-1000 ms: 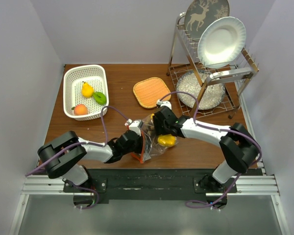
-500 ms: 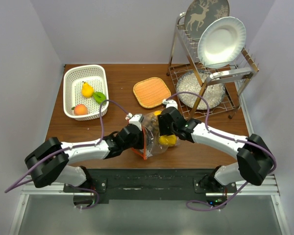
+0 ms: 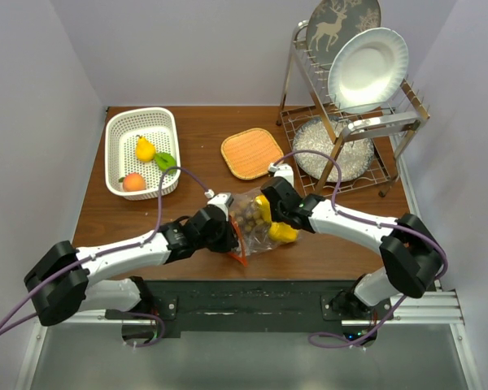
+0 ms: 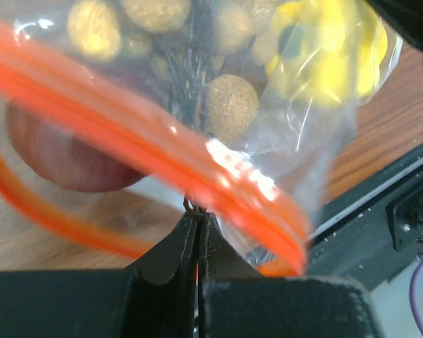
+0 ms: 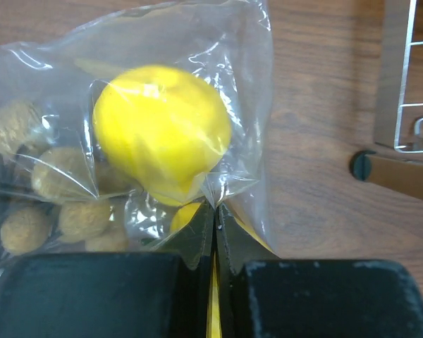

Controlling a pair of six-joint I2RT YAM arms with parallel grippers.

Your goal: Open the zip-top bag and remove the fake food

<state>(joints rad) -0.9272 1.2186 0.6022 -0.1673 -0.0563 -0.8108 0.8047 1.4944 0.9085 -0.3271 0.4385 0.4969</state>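
The zip-top bag (image 3: 256, 226), clear plastic with an orange-red zipper strip (image 4: 197, 151), is stretched between both grippers near the table's front edge. My left gripper (image 3: 226, 231) (image 4: 197, 210) is shut on the bag's mouth edge at the strip. My right gripper (image 3: 271, 213) (image 5: 215, 208) is shut on a pinch of the bag's clear plastic beside a yellow lemon (image 5: 162, 130). Inside the bag I see a brown grape-like cluster (image 4: 229, 105) (image 5: 56, 193) and a purple piece (image 4: 63, 158). A yellow pear (image 3: 145, 149), a green piece (image 3: 165, 162) and an orange peach (image 3: 133, 182) lie in the white basket (image 3: 138, 113).
A square woven orange mat (image 3: 251, 153) lies behind the bag. At the back right, a metal dish rack (image 3: 390, 123) holds a white plate (image 3: 368, 69) and a deer-patterned plate. The black table edge and the arm bases run just in front of the bag.
My right gripper has closed from open onto the bag's plastic. The left arm has moved higher and further left, still pinching the strip, and the brown cluster now shows in the bag from above.
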